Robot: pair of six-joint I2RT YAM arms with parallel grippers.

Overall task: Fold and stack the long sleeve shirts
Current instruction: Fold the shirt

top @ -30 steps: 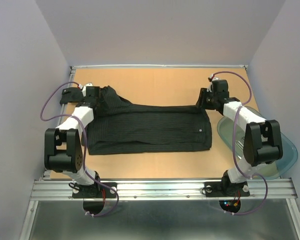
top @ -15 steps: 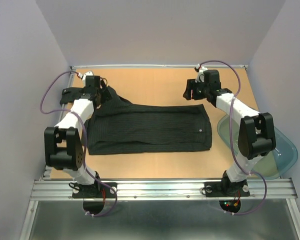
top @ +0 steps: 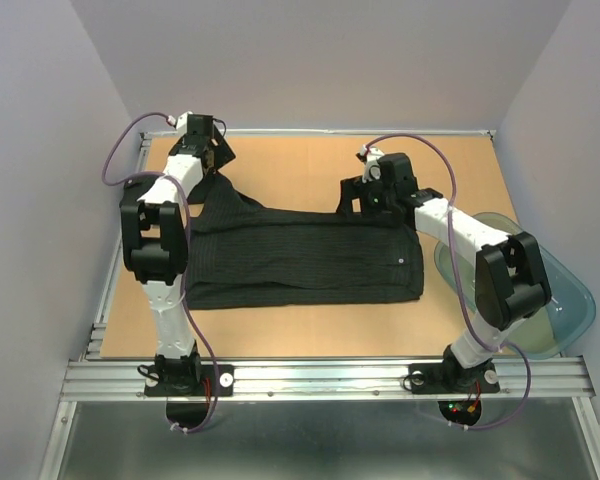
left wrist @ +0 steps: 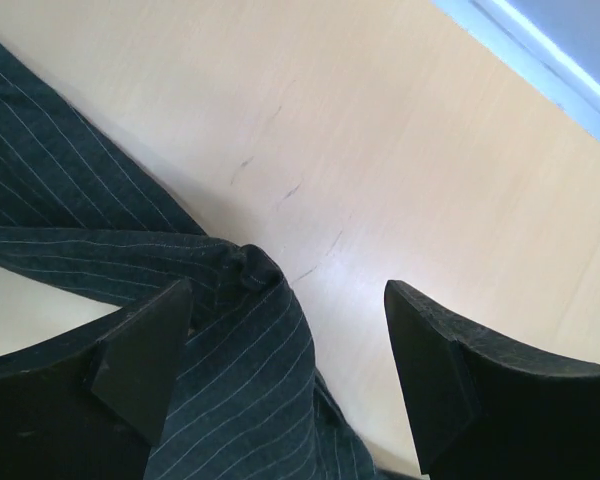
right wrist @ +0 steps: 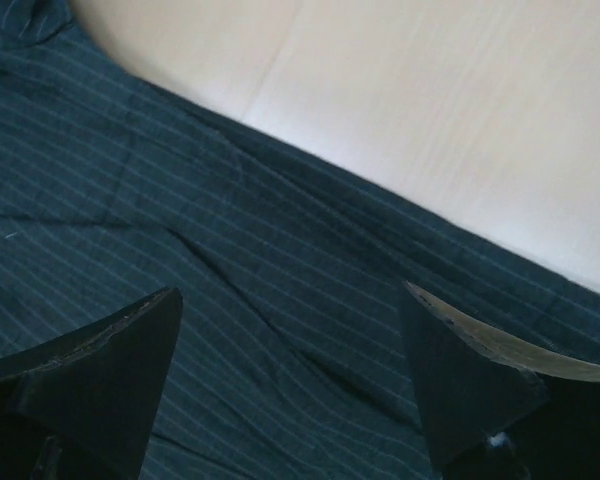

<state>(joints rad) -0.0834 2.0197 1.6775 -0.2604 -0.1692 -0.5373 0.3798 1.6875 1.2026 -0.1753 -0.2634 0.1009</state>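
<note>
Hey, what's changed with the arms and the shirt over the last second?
The left gripper moved toward the table's far left corner; the right gripper slid left along the shirt's far edge. Both jaws opened wider, gripping nothing now. The shirt lies as before.

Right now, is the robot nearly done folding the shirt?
About halfway, I'd guess. Done: the shirt lies flat on the table as a long band. In hand: nothing; the left gripper and right gripper are both open above its far edge. Left: a bunched part sticks out at the far left corner, the band looks too long to stack, and no stack shows.
</note>
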